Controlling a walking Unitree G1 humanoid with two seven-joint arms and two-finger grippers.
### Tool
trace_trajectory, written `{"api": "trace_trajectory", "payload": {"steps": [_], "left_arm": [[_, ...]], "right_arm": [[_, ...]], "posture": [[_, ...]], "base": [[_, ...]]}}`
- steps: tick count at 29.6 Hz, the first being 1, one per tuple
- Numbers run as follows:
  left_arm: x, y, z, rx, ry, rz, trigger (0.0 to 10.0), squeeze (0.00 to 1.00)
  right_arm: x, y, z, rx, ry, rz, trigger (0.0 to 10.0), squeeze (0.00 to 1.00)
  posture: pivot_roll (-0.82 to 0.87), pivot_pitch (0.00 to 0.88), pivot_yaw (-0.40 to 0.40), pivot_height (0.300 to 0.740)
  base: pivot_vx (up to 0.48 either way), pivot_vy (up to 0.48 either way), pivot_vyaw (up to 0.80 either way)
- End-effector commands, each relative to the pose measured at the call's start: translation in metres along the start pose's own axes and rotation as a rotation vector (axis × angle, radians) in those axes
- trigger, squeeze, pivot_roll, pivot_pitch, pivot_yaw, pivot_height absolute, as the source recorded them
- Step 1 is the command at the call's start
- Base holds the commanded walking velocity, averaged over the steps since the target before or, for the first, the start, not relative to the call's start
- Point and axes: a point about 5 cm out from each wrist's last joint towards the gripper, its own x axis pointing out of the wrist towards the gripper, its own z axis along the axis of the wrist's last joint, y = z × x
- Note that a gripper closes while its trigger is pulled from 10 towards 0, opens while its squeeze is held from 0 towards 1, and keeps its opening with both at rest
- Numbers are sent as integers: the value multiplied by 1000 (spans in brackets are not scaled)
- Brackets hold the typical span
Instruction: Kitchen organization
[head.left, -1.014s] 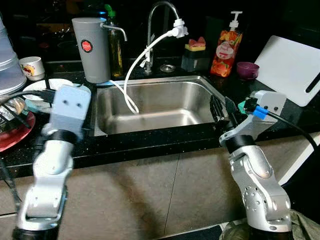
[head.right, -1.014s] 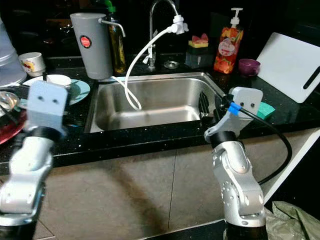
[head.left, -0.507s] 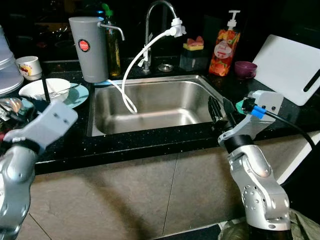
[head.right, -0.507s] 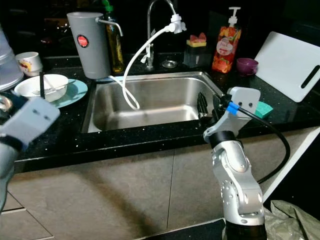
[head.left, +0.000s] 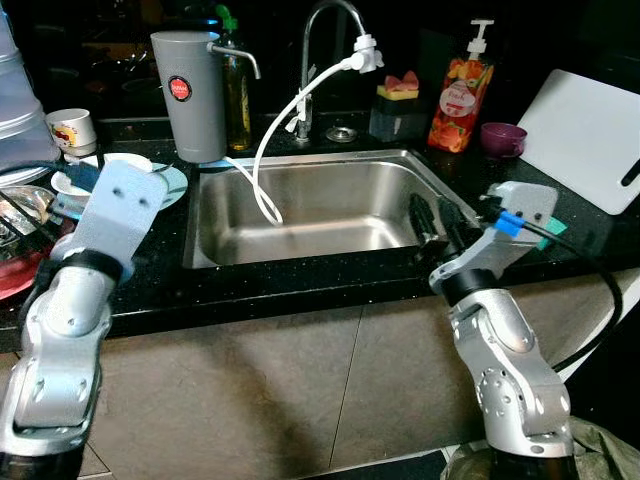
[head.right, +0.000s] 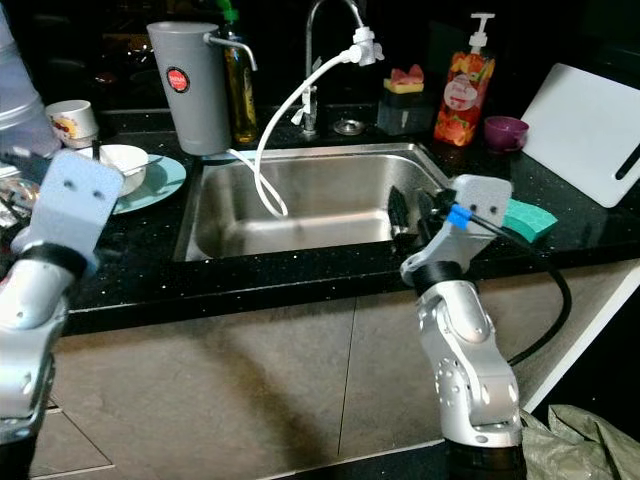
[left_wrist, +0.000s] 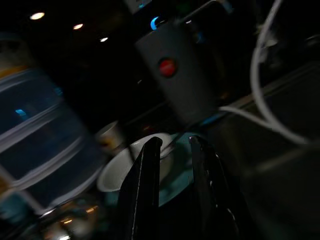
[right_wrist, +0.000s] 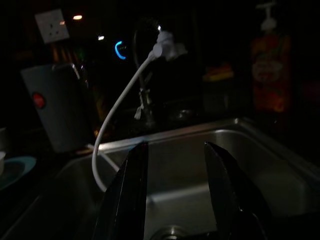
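Observation:
My left gripper (left_wrist: 175, 142) is open with nothing between its fingers. It hovers over the counter left of the sink and points at a white bowl (head.right: 120, 165) with a utensil in it. The bowl sits on a teal plate (head.right: 168, 180). The left arm (head.left: 120, 205) hides part of both. My right gripper (head.left: 435, 215) is open and empty. It hovers well above the right front corner of the steel sink (head.left: 330, 190), and it faces the tap with its white hose (right_wrist: 117, 115).
A grey filter jug (head.left: 190, 95) stands behind the plate. A small cup (head.left: 72, 130), stacked clear containers (head.left: 15, 110) and a red plate (head.left: 15, 275) with dishes sit far left. To the right are a soap bottle (head.left: 465, 85), purple cup (head.left: 500, 138), white cutting board (head.left: 590, 135) and green sponge (head.right: 525, 215).
My left arm dropped down and to the left, then rose again toward the bowl and plate. The right arm has barely moved. The camera has shifted a little.

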Motion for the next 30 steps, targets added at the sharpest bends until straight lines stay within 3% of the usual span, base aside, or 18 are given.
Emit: {"api": "trace_trajectory", "payload": {"steps": [1,9,21,30], "left_arm": [[1,-7,8,-79,-39,-22,10000,0],[4,-21,19,-304,-80,-18,10000,0],[-2,-40,23,-385,-93,-80,10000,0],[-3,-46,22,-414,-77,-94,10000,0]], "right_arm": [[0,-3,11,-5,-52,-15,10000,0],[0,-7,19,-41,-90,-41,10000,0],[-1,-9,14,-56,-69,-55,10000,0],[-1,-10,13,-57,-62,-61,10000,0]], "posture": [[81,133,-36,740],[78,137,-46,740],[68,141,-50,740],[64,143,-50,740]], "base": [[0,0,0],[0,0,0],[0,0,0],[0,0,0]]}}
